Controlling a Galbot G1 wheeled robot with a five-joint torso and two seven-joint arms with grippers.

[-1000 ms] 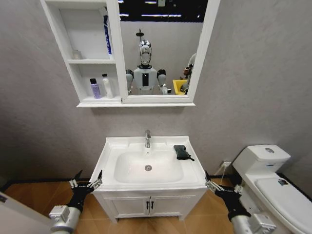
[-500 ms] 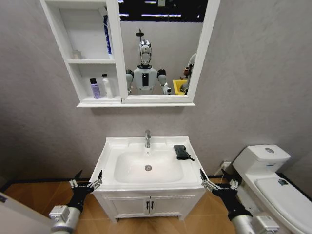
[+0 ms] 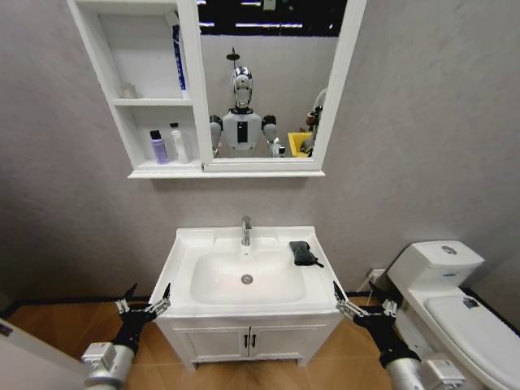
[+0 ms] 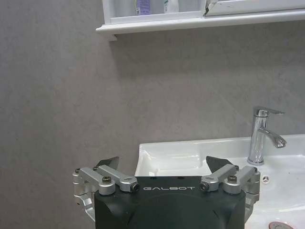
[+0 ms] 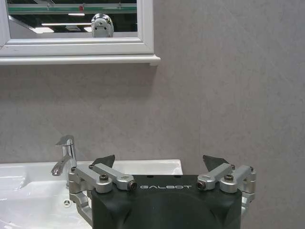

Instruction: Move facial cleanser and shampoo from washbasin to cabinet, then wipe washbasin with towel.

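The white washbasin tops a vanity straight ahead, with a chrome tap at its back. A small dark towel lies folded on its right rim. On the lowest shelf of the cabinet stand a purple bottle and a white bottle; I cannot tell which is the shampoo and which the facial cleanser. My left gripper hangs open, low beside the basin's left front corner. My right gripper is open by the right front corner. Both hold nothing.
A white toilet stands close on the right of the vanity. The mirror joins the cabinet above the basin. A blue tube leans on the upper shelf. The vanity's doors are closed above a wooden floor.
My right gripper has shifted slightly up and inward, toward the basin's right front corner. The left gripper, towel and bottles have not moved.
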